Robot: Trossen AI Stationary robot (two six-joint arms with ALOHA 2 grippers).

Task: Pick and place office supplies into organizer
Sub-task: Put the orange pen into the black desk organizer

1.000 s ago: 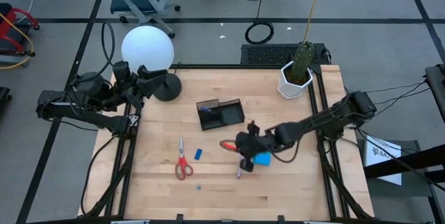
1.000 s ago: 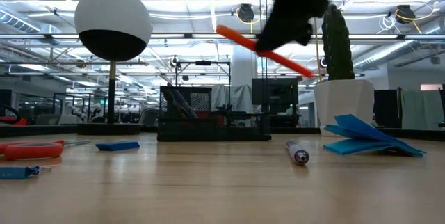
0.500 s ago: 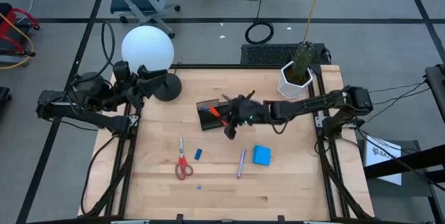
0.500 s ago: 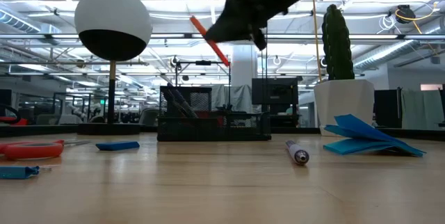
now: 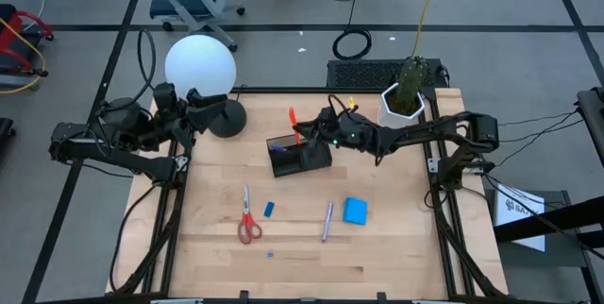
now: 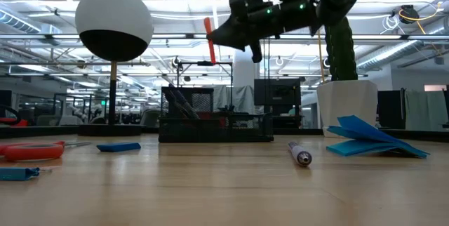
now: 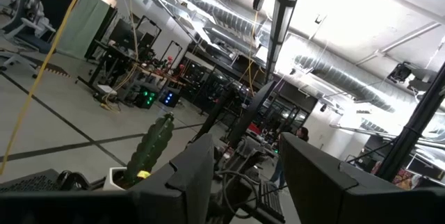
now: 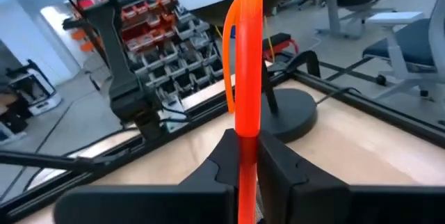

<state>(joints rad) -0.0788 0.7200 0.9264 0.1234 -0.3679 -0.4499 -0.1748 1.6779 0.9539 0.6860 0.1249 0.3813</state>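
Over the last second the right arm had carried the orange pen (image 5: 293, 120) from above the middle of the bench, near the blue notepad (image 5: 355, 211), up to the organizer (image 5: 298, 155), where it stood nearly upright over the tray's far edge. From the high view I had the right gripper (image 5: 304, 135) closed on that pen just above the black tray, which sat toward the far edge of the bench, beside the lamp base (image 5: 225, 117). The red-handled scissors (image 5: 247, 219), a small blue piece (image 5: 269, 209), the tiny eraser (image 5: 269, 254) and a purple pen (image 5: 327, 220) lay nearer the front edge; the left arm waited folded at the left edge, and I could not tell how its fingers stood from there. In the low view the orange pen (image 6: 208, 41) hung well clear above the organizer (image 6: 215, 122), pinched near its middle by the right gripper (image 6: 214, 40). The left wrist view showed only the room, with the left gripper's own fingers (image 7: 184, 181) spread and holding nothing. In the right wrist view the pen (image 8: 245, 85) rose straight out between the clamped fingers (image 8: 274, 158). I judged it light, stiff and smooth, so apt to swivel in a pinch, even with the hold near mid-barrel.
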